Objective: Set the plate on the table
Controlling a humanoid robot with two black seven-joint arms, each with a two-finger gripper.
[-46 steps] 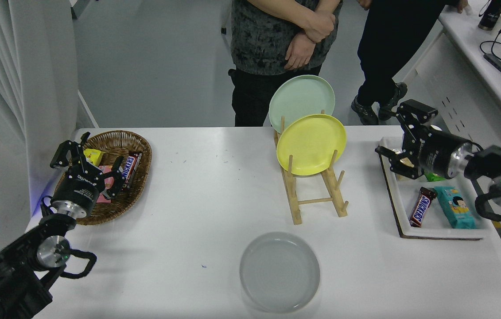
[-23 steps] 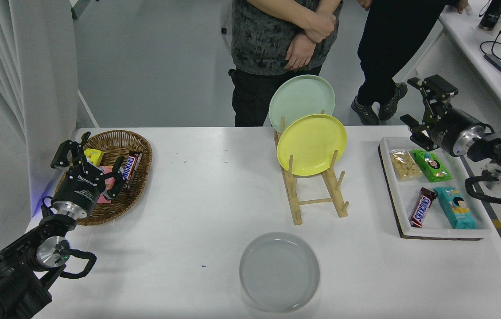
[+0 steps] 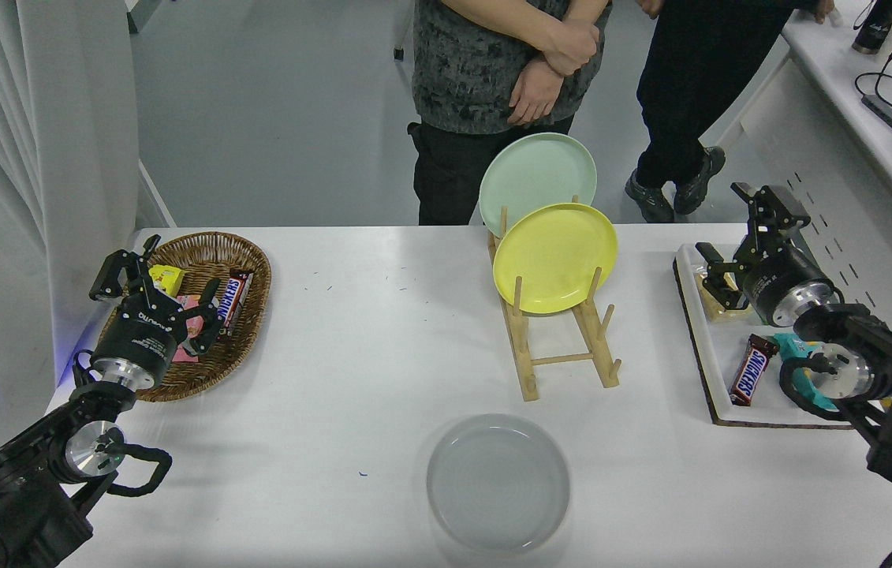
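Observation:
The light-grey plate point(image 3: 498, 483) lies flat on the white table point(image 3: 382, 355) near its front edge, in the middle. My right gripper point(image 3: 739, 238) is open and empty above the white snack tray point(image 3: 698, 331) at the right, far from the plate. My left gripper point(image 3: 155, 278) is parked at the lower left over the wicker basket point(image 3: 252, 315), open and empty.
A wooden rack point(image 3: 564, 347) behind the grey plate holds a yellow plate point(image 3: 556, 256) and a mint-green plate point(image 3: 536, 180) upright. The tray holds a Snickers bar point(image 3: 750, 369) and other snacks. Two people stand at the far side point(image 3: 493, 71).
My right arm has swung back down toward me and now hovers over the tray's far end. The grey plate has not moved.

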